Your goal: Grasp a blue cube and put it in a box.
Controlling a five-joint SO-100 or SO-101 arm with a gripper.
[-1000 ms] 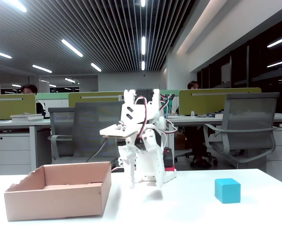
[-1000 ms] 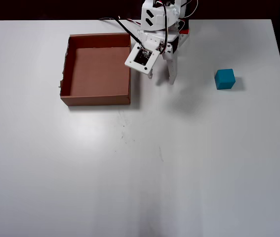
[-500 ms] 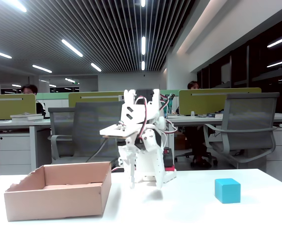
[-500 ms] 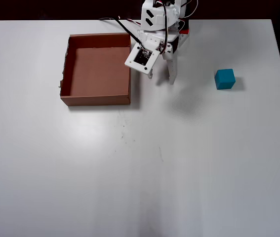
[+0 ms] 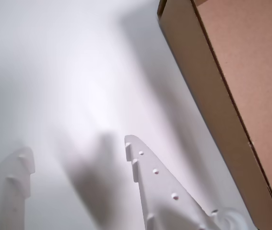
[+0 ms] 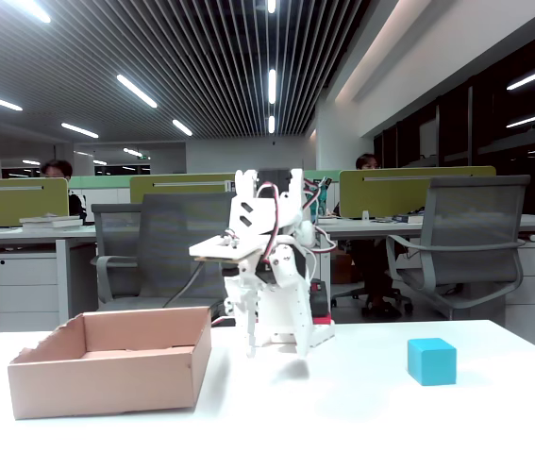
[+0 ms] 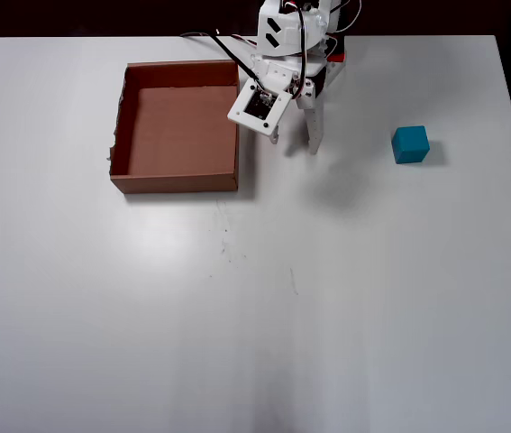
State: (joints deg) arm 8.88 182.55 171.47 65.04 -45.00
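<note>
In the overhead view the gripper [image 7: 296, 144] hangs spread and empty at top centre. The blue cube [image 7: 411, 144] lies well apart to its right, the box [image 7: 176, 181] just beside its left.

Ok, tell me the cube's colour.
Turquoise-blue, plain faces; the blue cube shows best in the overhead view.
</note>
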